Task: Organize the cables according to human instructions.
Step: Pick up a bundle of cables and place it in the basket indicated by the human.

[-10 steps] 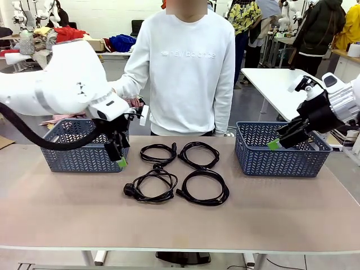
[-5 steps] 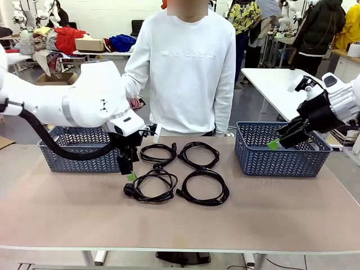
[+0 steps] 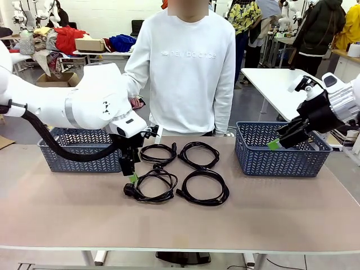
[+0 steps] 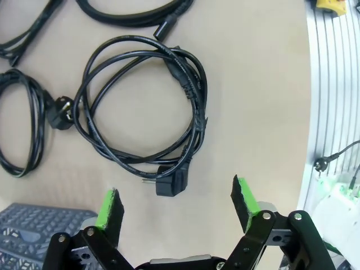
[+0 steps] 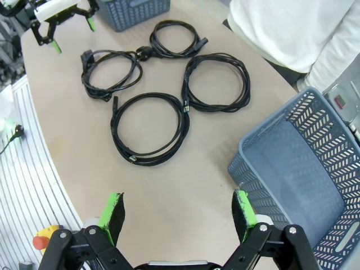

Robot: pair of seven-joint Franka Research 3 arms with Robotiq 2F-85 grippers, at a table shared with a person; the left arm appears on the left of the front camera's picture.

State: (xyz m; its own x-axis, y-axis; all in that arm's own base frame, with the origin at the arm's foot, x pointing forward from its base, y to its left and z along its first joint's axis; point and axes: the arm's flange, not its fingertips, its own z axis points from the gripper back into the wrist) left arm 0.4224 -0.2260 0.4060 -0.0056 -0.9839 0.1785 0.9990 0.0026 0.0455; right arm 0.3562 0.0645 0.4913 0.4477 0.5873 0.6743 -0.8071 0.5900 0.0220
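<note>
The left gripper [image 4: 177, 197], jaws spread and empty, hangs over the plug [image 4: 170, 183] of the thin black coiled power cord [image 4: 197, 121] lying mid-table toward the near edge. It should drop straight, straddle the bundled strands beside the plug, then close. The right gripper [image 3: 275, 144] hovers unclenched near the right edge.

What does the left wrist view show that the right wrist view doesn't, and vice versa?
Left wrist view: a close-up of the near-left cable, with its angled plug just ahead of the open left gripper.
Right wrist view: the four cables laid out in a square, the right basket, the person's white sleeve and the open right gripper.
Both: the near-left cable, parts of its neighbours, the tan table and part of the left basket.
</note>
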